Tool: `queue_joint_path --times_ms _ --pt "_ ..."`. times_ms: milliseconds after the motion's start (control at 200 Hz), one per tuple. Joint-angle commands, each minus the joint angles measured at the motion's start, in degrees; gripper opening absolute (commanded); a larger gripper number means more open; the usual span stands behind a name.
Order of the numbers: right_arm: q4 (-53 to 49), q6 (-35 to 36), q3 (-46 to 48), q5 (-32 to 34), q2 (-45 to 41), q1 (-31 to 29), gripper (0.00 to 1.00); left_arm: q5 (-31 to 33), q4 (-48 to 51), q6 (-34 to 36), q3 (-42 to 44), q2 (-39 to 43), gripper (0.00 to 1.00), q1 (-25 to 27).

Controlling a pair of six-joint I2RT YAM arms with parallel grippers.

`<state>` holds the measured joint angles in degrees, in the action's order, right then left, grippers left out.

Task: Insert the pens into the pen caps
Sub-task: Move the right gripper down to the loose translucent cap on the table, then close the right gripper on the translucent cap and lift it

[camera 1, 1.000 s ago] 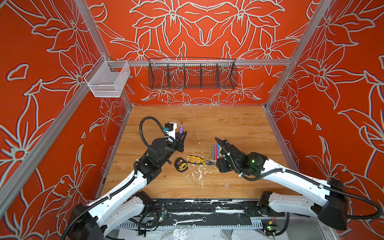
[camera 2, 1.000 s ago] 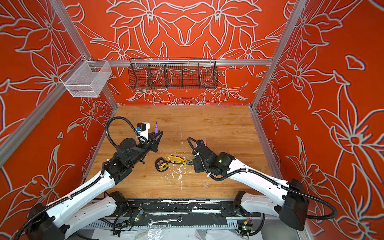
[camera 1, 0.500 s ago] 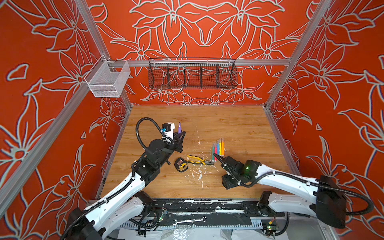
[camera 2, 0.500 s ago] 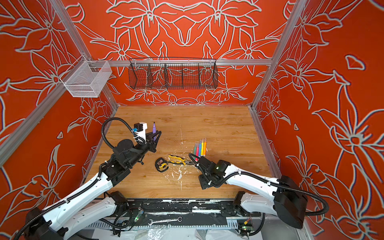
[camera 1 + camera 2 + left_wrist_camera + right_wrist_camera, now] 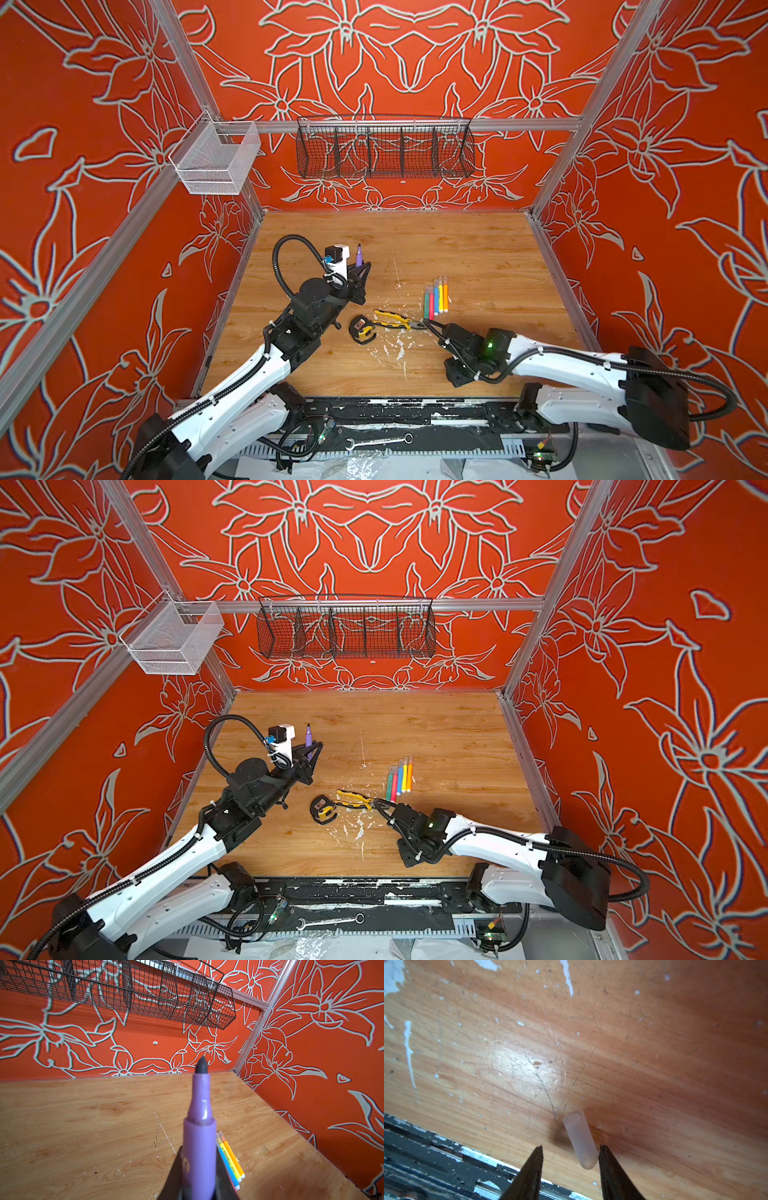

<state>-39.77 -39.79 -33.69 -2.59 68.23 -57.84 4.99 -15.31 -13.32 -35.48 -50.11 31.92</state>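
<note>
While the left gripper (image 5: 199, 1159) is clamped tight on the purple pen (image 5: 199, 1126), it holds the pen upright, dark tip bare and pointing up, no cap on it. In both top views this pair sits left of centre, above the table (image 5: 478, 257).

Right gripper (image 5: 571, 1147): jaws apart, straddling one clear pen cap (image 5: 580, 1138) that lies on the wood. The cap sits hard against one finger, gap on the other side, so not pinched yet. Open mouth of the cap faces away from the fingers. In both top views the right arm is low, right of centre in the lower part of the frame, near the table's front edge; the cap itself is hidden there.

Five other pens (image 5: 436, 299) (green, pink, blue, yellow, orange) lie side by side in a neat row just right of centre. Their far ends look pale, maybe capped, but too small to be sure.

Clutter mid-frame: pliers (image 5: 390, 320), tape measure (image 5: 360, 328), white flecks (image 5: 399, 349).

Progress, my read: late stage. Purple is the only pen clearly uncapped and only one loose cap shows. Left to do: close on the cap, lift it, line it up with the purple tip, push on.
</note>
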Motion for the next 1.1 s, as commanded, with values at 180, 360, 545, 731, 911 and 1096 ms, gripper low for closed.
queue_joint_path --times_ms 180,360,545,731,911,1096 --pt "0.3 -0.66 -0.35 4.25 3.94 -0.6 0.43 -0.42 -1.28 -0.29 0.84 0.91 0.0 -0.34" --pt "1.53 -0.63 -0.21 4.7 5.66 -0.65 0.39 -1.12 -1.73 -0.54 0.82 0.64 0.0 -0.28" --pt "1.45 -0.71 -1.1 5.02 8.57 -0.72 0.36 -1.65 -1.74 -0.66 0.79 0.62 0.0 -0.34" --pt "1.28 -0.81 -1.83 5.4 10.59 -0.78 0.34 -1.48 -1.82 -0.74 1.19 1.33 0.0 -0.28" --pt "1.1 -0.91 -2.56 5.69 12.48 -0.86 0.27 -1.65 -1.73 -0.83 1.16 1.59 0.0 -0.35" --pt "1.01 -0.93 -3.05 5.6 13.9 -1.06 0.2 -1.58 -1.57 -0.74 1.36 2.03 0.0 -0.28"
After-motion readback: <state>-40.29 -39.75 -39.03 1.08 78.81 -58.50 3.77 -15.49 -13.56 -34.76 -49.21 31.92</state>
